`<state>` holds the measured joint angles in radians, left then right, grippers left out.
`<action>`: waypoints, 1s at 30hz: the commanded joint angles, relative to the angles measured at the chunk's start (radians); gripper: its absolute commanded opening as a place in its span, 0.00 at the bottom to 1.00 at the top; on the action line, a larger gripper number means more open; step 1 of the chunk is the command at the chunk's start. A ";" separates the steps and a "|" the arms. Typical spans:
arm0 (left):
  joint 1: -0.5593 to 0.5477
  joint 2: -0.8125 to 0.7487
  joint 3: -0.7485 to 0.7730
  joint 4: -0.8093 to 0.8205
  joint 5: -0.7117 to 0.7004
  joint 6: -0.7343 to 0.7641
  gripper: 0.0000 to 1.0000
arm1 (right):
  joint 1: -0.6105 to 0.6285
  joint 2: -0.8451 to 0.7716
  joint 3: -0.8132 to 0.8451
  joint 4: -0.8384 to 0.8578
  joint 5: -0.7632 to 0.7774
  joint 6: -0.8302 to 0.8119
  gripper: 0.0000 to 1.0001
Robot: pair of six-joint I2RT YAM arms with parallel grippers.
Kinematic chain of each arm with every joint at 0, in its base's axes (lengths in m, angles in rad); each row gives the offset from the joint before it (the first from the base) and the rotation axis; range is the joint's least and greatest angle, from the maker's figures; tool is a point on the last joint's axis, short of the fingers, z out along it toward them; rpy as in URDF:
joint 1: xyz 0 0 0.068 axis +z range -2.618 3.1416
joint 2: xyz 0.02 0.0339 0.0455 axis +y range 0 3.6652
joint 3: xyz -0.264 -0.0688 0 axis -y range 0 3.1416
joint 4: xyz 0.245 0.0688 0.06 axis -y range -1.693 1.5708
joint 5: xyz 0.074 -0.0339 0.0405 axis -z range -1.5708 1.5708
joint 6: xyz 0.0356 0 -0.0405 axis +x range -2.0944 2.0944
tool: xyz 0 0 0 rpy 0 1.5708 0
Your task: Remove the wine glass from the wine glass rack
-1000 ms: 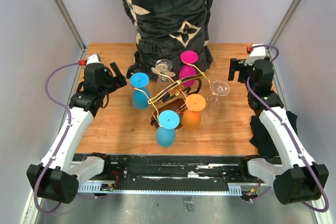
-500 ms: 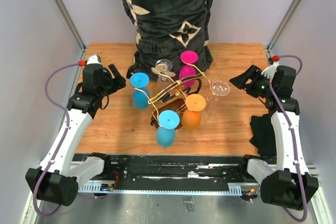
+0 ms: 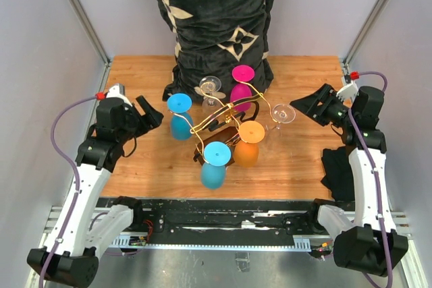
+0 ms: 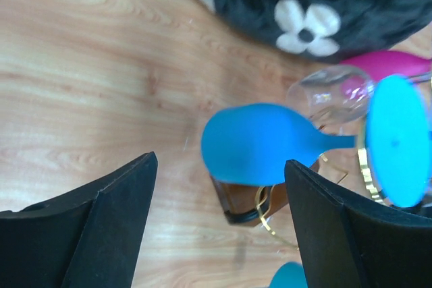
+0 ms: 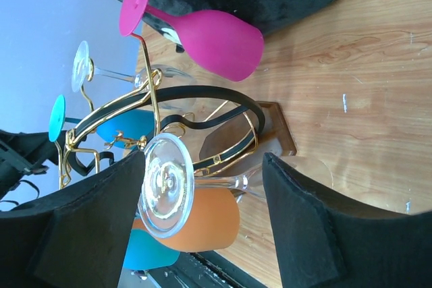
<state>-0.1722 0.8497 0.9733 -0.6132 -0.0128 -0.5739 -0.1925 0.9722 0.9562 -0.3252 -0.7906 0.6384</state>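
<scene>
The wine glass rack (image 3: pixel 214 125) is a gold wire stand on a dark brown base, at the middle of the table. Several glasses hang upside down from it: blue (image 3: pixel 180 117), clear (image 3: pixel 210 90), magenta (image 3: pixel 241 87), orange (image 3: pixel 248 144), teal (image 3: pixel 215 165) and a clear one (image 3: pixel 282 115) on the right. My left gripper (image 3: pixel 150 114) is open, just left of the blue glass (image 4: pixel 260 143). My right gripper (image 3: pixel 307 106) is open, just right of the clear glass; its foot (image 5: pixel 165 185) and stem lie between the fingers (image 5: pixel 304 234), untouched.
A tall black cloth with cream flowers (image 3: pixel 216 18) stands right behind the rack. A dark object (image 3: pixel 334 170) lies at the table's right edge beside the right arm. Grey walls close in both sides. The rack's base (image 4: pixel 246 202) shows under the blue glass.
My right arm has turned and moved a little nearer the rack, its open fingers now astride the clear glass. My left arm has shifted nearer and towards the blue glass.
</scene>
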 commanded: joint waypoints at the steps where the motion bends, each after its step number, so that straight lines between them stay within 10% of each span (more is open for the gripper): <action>1: 0.004 0.005 -0.022 -0.034 -0.019 0.014 0.82 | -0.012 0.004 -0.003 0.034 -0.061 0.014 0.68; 30: 0.004 0.114 0.190 -0.041 -0.101 0.023 0.88 | 0.013 0.060 0.022 -0.025 -0.254 -0.069 0.01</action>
<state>-0.1722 0.9668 1.1633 -0.6781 -0.1108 -0.5472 -0.1921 1.0317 0.9585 -0.3595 -1.0119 0.5850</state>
